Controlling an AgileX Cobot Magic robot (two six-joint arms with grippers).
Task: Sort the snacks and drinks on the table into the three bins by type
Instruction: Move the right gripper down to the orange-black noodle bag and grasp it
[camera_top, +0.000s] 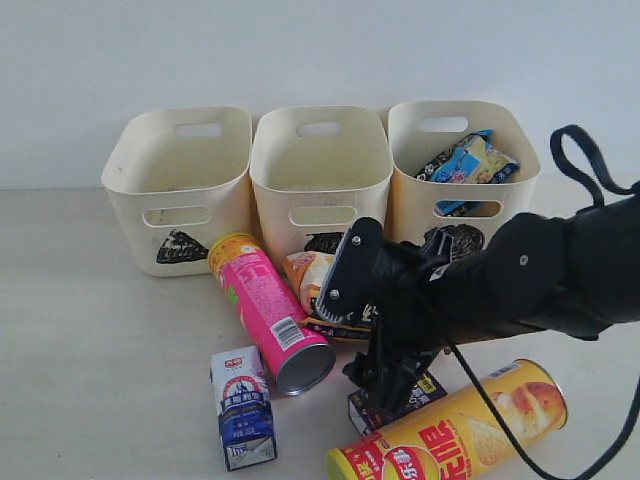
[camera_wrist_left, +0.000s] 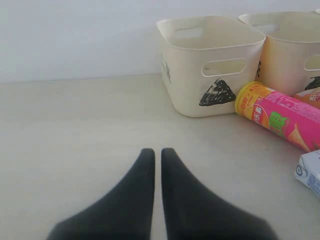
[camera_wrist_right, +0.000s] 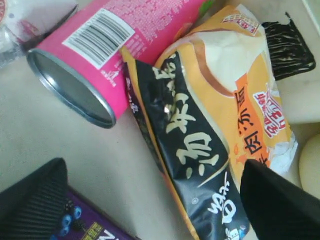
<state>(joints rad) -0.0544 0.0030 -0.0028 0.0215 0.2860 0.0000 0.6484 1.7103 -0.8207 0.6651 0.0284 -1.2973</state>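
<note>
One crinkly packet (camera_wrist_right: 210, 125) — orange, black.

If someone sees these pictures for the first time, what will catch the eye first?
The black right gripper, jaws open, hangs over the orange-black packet in front of the middle bin. Beside it lies the pink chip tube; the blue-white packet sits in the rightmost bin.
</note>
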